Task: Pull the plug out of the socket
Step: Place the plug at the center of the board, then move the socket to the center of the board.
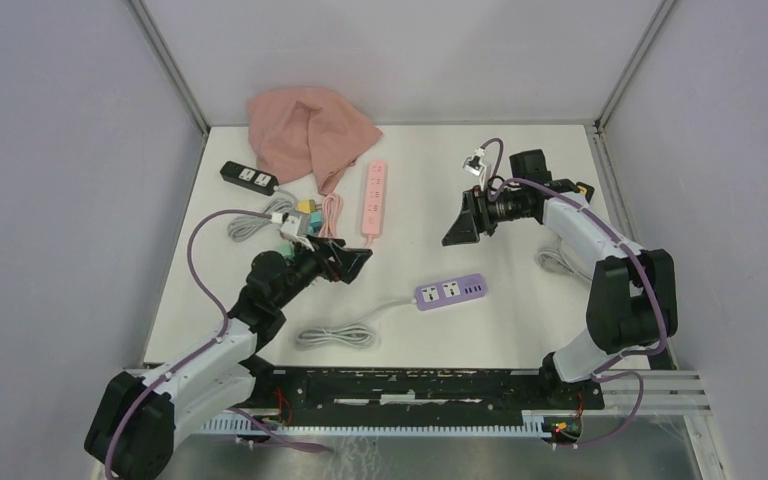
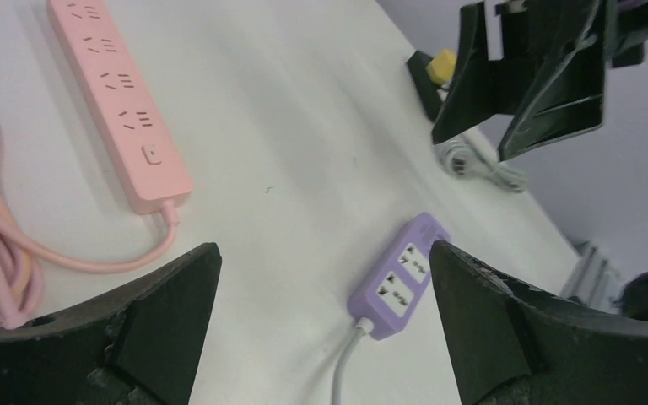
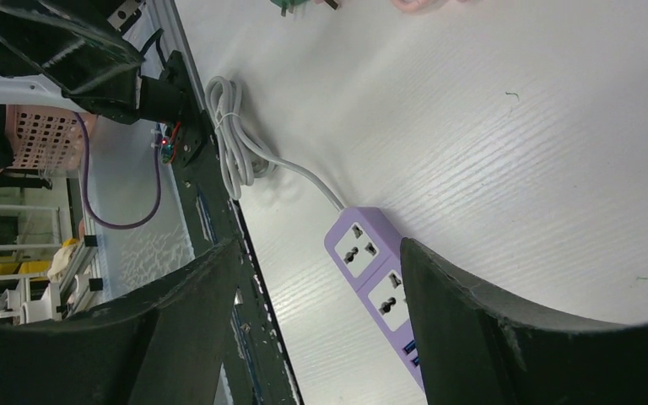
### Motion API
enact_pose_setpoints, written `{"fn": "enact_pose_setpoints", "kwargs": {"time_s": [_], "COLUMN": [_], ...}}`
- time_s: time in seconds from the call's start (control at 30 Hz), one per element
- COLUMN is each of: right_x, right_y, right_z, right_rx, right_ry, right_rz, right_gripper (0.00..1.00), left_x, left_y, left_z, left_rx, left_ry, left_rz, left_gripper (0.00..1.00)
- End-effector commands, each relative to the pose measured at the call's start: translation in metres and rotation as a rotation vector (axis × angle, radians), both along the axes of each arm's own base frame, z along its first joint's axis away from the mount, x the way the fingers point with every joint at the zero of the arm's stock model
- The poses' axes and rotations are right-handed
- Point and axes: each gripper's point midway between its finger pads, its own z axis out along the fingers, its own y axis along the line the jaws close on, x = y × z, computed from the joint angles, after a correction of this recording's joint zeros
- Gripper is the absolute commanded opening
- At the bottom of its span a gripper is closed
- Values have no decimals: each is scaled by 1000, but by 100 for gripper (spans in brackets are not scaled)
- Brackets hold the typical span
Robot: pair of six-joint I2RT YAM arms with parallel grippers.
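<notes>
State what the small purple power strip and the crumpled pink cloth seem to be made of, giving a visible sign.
Small purple power strip: probably moulded plastic, smooth satin finish; crisp edges, uniform colour. Crumpled pink cloth: likely soft matte fabric; folds, creases.

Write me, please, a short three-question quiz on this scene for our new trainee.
1. True or false: a plug sits in the purple power strip.
2. What lies at the far edge of the table? A) a pink cloth B) a blue bowl C) a cardboard box
3. How many power strips lie on the table?

Key: 1. False, its sockets are empty. 2. A. 3. Four: the purple one, the pink strip and two black strips.
</notes>
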Motion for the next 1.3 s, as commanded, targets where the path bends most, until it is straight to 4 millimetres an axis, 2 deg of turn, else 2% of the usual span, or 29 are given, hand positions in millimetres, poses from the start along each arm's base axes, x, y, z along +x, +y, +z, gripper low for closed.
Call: {"fn": "enact_pose_setpoints", "kwargs": {"time_s": [0.0,0.2,0.4,0.9,1.07,1.27], "right_x": [13,19,28,50,56,71], "right_y": [-7,-18,-41,-126,-152,-194], "right_z": [26,23,22,18,7,-13], "right_rx": [9,-18,-76,-330,-437,-625], "right_ry": [-117,-128,-165,-317,-330,-310], "right_rz": [-13,-33,-77,-281,-348,-469], "right_gripper": [75,75,75,77,78,83], "left_x": [20,22,25,27,28,27], "left_y": [14,20,14,14,14,15], "left_z": [-19,-34,-42,-47,-48,-48], "left_rx": [267,413,435,436,439,439], "left_ry": [-151,-284,-277,-259,-257,-257], "left_rz": [152,218,193,200,199,201], "left_gripper": [99,99,99,99,99,99]}}
